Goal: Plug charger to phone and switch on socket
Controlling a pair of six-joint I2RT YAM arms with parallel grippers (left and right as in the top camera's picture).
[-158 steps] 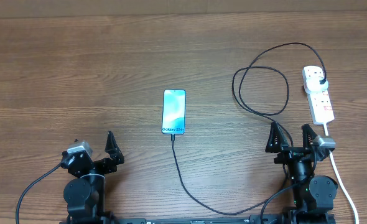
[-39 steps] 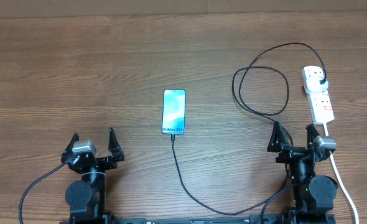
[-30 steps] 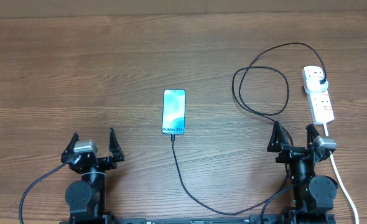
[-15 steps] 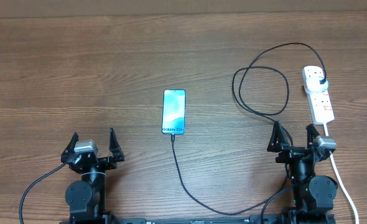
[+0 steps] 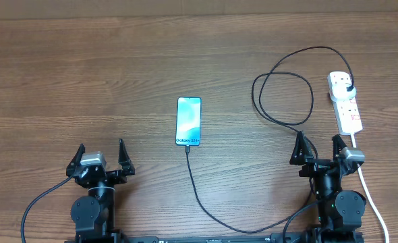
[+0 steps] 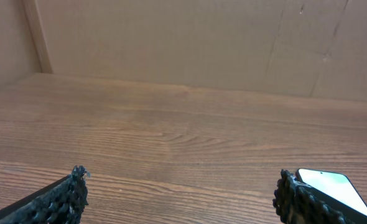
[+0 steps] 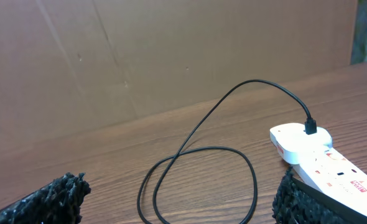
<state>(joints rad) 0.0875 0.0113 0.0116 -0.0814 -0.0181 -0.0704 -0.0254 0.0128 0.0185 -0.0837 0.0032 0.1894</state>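
Left gripper (image 5: 101, 147) parked at the near-left table (image 5: 84, 67) edge, jaws spread wide, nothing between them. Left wrist view confirms it: both fingertips (image 6: 76, 180) sit far apart over bare wood.

Phone (image 5: 189, 121) lies flat mid-table, screen lit, "Galaxy" end toward the arms. It is well apart from both grippers, and its corner shows at the right edge of the left wrist view (image 6: 331, 186).

Charger (image 5: 193, 177) cable meets the phone's near end, runs toward the near edge, then goes behind the right arm. It comes back up in a loose loop (image 7: 255, 81).

Right gripper (image 5: 316, 142) at the near right, also wide open and empty, with the loop just beyond it.

Socket (image 5: 345, 101) at far right, lengthwise, and the black plug (image 5: 348, 88) is seated in the white charger on its far end. White cord (image 5: 371, 196) trails toward the near edge beside the right arm. Can't tell the switch position from any view.
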